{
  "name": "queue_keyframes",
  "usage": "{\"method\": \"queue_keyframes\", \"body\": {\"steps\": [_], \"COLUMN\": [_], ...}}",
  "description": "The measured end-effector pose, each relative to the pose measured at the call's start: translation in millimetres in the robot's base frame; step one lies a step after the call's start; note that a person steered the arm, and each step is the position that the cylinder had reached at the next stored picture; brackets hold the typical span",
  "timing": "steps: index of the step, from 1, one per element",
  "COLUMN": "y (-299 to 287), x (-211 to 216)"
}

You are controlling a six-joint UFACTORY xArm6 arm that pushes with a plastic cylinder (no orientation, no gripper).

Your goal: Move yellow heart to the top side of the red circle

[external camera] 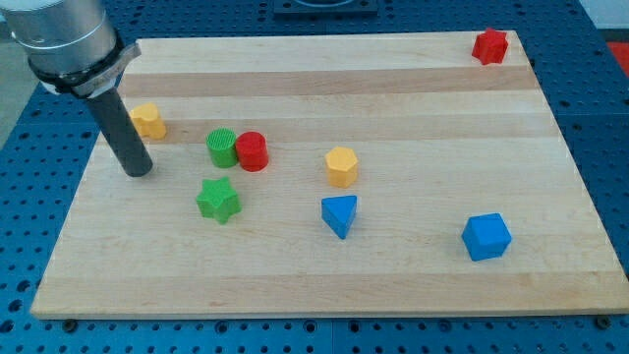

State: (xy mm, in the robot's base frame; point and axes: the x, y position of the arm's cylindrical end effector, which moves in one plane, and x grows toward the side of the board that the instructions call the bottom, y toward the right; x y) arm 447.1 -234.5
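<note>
The yellow heart [148, 120] lies near the board's left edge, toward the view's top. The red circle [253, 150] stands to its right and a little lower, touching a green circle [223, 147] on its left side. My tip [138, 170] rests on the board just below the yellow heart, slightly to its left, with a small gap between them. It is well to the left of the green circle and the red circle.
A green star [218, 200] lies below the green circle. A yellow hexagon [341, 166] and a blue triangle [340, 214] sit mid-board. A blue cube [486, 236] is at the lower right and a red block [489, 45] at the top right corner of the wooden board [413, 285].
</note>
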Motion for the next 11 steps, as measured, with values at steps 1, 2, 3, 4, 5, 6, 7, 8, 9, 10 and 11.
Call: {"method": "queue_keyframes", "body": {"steps": [1,2,3,4,5,6,7,8,9,10,11], "y": [0.0,0.6,0.2,-19.0,-24.8,-24.7,-15.8,2.9,18.9,30.1,30.6], "x": [-10.8,-28.6,-51.6,-57.1,-57.1,-57.0,-57.0,-63.7,-78.4,-97.9,-107.9]}}
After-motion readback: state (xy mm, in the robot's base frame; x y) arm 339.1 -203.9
